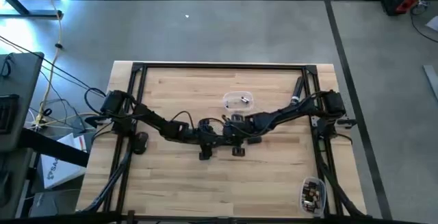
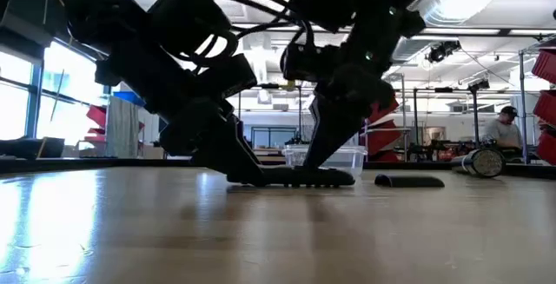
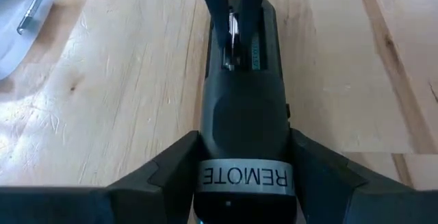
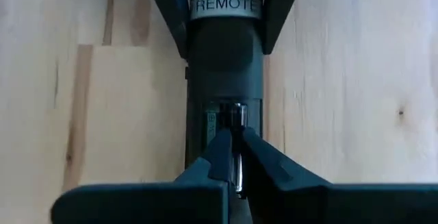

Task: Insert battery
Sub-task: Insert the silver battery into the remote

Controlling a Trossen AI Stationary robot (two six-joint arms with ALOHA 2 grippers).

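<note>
A black remote (image 3: 243, 114) labelled REMOTE lies flat on the wooden table at its middle (image 1: 224, 137), back up, battery compartment (image 4: 226, 118) open. My left gripper (image 3: 243, 148) is shut on its labelled end. My right gripper (image 4: 235, 138) is shut on a silvery battery (image 4: 237, 166) over the compartment at the other end. In the low view the remote (image 2: 295, 178) rests on the table under both grippers. My left gripper pinches the remote's two long sides (image 3: 205, 145) at the labelled end between its two fingers, coming along the remote from the table's left. The remote lies flat on the table. My right gripper pinches the battery (image 4: 237, 157) between its two fingertips, slanting down from the table's right. The fingers run along the remote. The battery's far end is at the open compartment (image 3: 233, 35); whether it touches inside cannot be told.
A clear dish (image 1: 238, 101) with another battery (image 3: 31, 8) stands just beyond the remote. A second small container (image 1: 311, 193) sits at the near right corner. A dark flat piece (image 2: 408, 180) lies right of the remote, and a dark object (image 1: 140, 142) left.
</note>
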